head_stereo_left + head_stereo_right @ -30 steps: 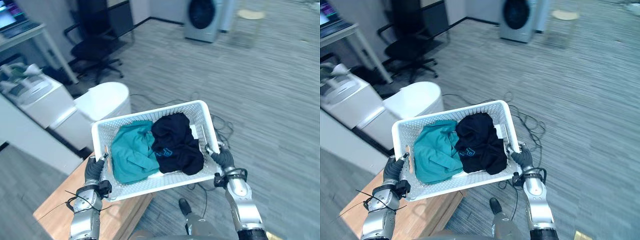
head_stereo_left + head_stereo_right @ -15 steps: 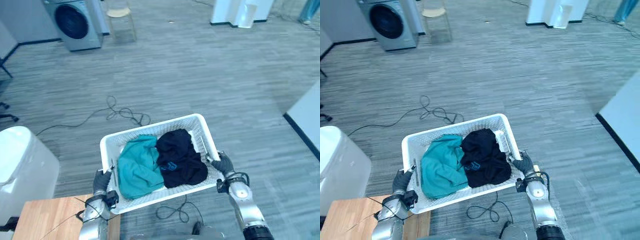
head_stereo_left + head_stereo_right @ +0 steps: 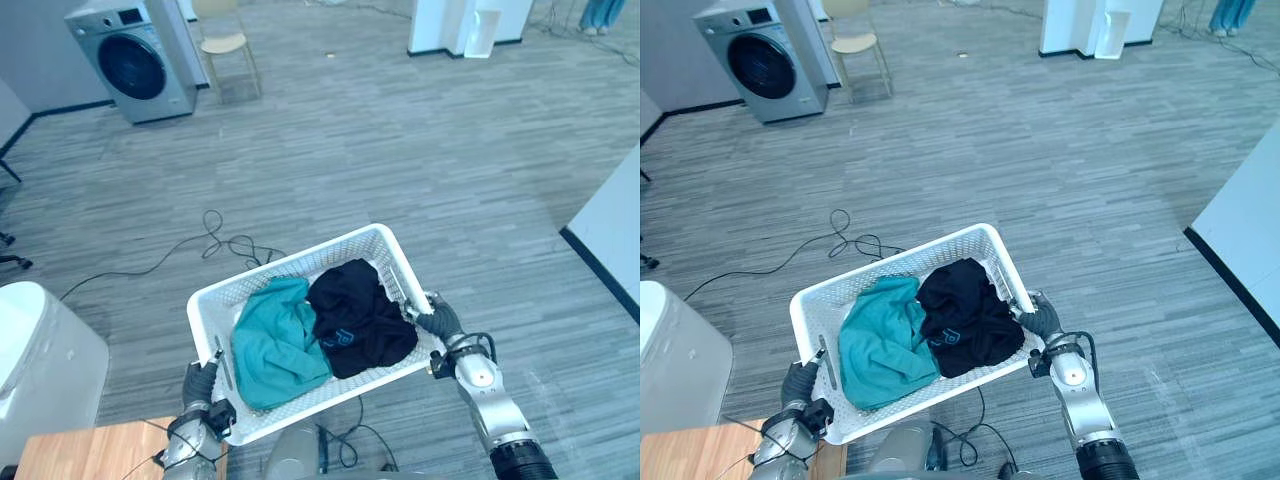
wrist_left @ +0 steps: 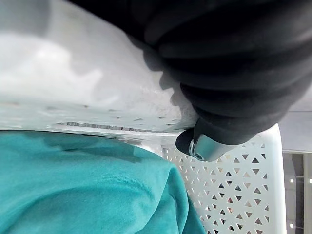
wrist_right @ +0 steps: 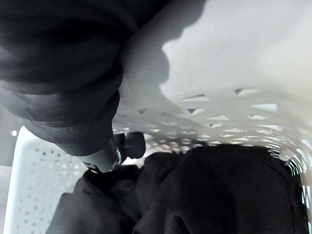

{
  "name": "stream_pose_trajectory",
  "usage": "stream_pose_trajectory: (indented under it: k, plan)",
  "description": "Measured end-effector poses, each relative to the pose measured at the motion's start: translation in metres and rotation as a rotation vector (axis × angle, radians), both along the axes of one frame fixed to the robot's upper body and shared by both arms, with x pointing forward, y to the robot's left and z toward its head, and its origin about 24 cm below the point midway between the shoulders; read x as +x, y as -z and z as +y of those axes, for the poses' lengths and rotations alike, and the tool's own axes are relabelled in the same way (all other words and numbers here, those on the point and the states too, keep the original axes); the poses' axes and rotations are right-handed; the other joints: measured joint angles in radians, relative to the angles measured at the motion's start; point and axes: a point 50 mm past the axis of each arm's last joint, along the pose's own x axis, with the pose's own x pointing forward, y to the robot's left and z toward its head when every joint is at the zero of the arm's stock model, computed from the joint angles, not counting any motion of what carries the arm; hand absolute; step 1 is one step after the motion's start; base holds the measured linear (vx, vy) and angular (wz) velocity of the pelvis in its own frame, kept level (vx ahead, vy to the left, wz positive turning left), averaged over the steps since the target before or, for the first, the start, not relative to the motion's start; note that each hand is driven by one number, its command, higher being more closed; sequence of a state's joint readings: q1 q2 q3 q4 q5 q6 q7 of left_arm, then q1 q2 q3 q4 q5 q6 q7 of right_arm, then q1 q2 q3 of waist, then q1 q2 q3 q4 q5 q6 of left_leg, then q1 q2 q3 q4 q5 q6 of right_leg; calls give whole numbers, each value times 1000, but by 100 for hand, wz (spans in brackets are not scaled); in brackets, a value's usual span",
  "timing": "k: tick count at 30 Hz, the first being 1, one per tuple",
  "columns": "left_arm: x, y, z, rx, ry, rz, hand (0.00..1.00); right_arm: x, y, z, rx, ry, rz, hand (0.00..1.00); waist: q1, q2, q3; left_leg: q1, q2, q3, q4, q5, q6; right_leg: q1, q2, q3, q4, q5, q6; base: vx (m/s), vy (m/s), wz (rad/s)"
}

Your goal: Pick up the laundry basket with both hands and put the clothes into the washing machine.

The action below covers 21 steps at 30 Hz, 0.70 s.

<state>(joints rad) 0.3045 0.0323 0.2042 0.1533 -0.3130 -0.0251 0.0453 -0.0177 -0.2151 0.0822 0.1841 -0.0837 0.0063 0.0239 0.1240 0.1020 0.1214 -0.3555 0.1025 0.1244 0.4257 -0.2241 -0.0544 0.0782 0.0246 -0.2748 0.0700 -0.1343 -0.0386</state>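
Though your view has swung, the laundry basket [image 3: 330, 395] stays at 6 o'clock, left hand [image 3: 198, 385] and right hand [image 3: 438, 320] clamped on its rim. It carries two pieces — one teal garment [image 3: 275, 345], one black garment [image 3: 355, 318] — and one washing machine [image 3: 132, 62] stands at 11 o'clock.

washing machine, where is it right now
The washing machine stands at the left eye view's upper left, beside a chair, far beyond the laundry basket.

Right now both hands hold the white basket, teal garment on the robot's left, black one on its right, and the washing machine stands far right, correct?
Not quite. The left eye view shows the washing machine far left, not right. Otherwise yes: left hand and right hand grip the white basket, teal garment left, black garment right.
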Motion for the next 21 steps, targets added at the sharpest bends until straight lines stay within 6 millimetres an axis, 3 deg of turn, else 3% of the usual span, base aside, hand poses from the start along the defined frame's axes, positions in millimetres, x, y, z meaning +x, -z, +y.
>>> stream_pose_trajectory:
  k: [2, 3, 5, 7, 8, 9, 11, 12, 13, 16, 18, 19, 20, 21]
  plan:
    - [-5, 1, 0, -1, -6, 10, 100, 1, 0, 1, -3, -8, 0, 100, 6, -21, -5, 18, -27, -8, -101, 161, 16, 36, -9, 11, -33, -5, 44, 410, 72, -4]
    - [-5, 1, -1, -5, -12, 6, 100, 4, -3, 4, -2, -18, -12, 100, 5, -31, -9, 13, -46, -20, -94, 187, 43, 39, -20, 18, -35, -11, 59, 561, 143, -17]
    - [-4, -1, -3, -19, -24, -10, 100, 13, -7, 5, -6, -20, -23, 100, 15, -44, -7, 11, -56, 7, -28, 144, 114, 27, -53, 60, 18, -41, 106, 484, 161, -22]
    - [0, -3, -3, -16, -30, -19, 100, 12, -4, 3, -5, -12, -10, 100, 19, -50, -8, 36, -74, 22, 3, 133, 130, -11, -93, 101, 163, -58, 133, 506, 225, -14]
    - [0, -4, -1, -7, -34, -17, 100, 12, 0, 6, 10, -9, 4, 100, 15, -51, -6, 89, -88, 23, -10, 105, 136, -82, -120, 121, 387, -58, 140, 510, 257, -3]
    - [0, -5, 2, 6, -32, -16, 100, 9, 4, 7, 25, 2, 19, 100, 2, -61, -1, 168, -106, 20, -36, 58, 152, -162, -159, 132, 648, -1, 121, 423, 209, 12]
    - [0, -6, 7, 29, -21, -10, 100, 6, 8, 9, 44, 10, 32, 100, -19, -90, 10, 267, -142, 16, -73, 34, 177, -251, -221, 138, 918, 96, 58, 350, 119, 35]
    - [0, -7, 8, 36, -17, -11, 100, 4, 10, 10, 50, 12, 39, 100, -35, -90, 13, 331, -146, 1, -104, 16, 182, -309, -229, 140, 1050, 79, 35, 421, 97, 39]
    - [0, -8, 8, 39, -15, -13, 100, 2, 11, 10, 54, 14, 42, 100, -45, -87, 14, 369, -144, -15, -125, 15, 183, -351, -224, 138, 1086, 60, 22, 469, 85, 39]
    - [5, -16, 8, 66, 15, -43, 100, -2, 8, 10, 91, 46, 22, 100, -68, -84, 18, 463, -132, -74, -204, -39, 171, -488, -168, 122, 949, -1, 57, 418, 14, 39]
    - [9, -17, 5, 67, 37, -50, 100, -9, 8, 5, 98, 71, 19, 100, -98, -85, 16, 499, -120, -126, -216, -71, 158, -494, -162, 48, 650, 5, 72, 455, -64, 67]
    - [13, -20, 4, 78, 60, -59, 100, -14, 8, 2, 111, 95, 13, 100, -112, -87, 15, 514, -120, -158, -218, -100, 145, -491, -158, 12, 393, 55, 93, 492, -109, 78]
    - [17, -22, 3, 89, 83, -66, 100, -20, 9, 1, 128, 119, 15, 100, -113, -120, 5, 549, -125, -182, -236, -122, 126, -481, -153, 25, 156, 141, 137, 512, -134, 74]
    - [18, -23, 4, 106, 98, -65, 100, -23, 10, 0, 134, 129, 20, 100, -115, -125, 4, 563, -126, -197, -249, -135, 111, -481, -151, 35, 108, 160, 141, 590, -235, 89]
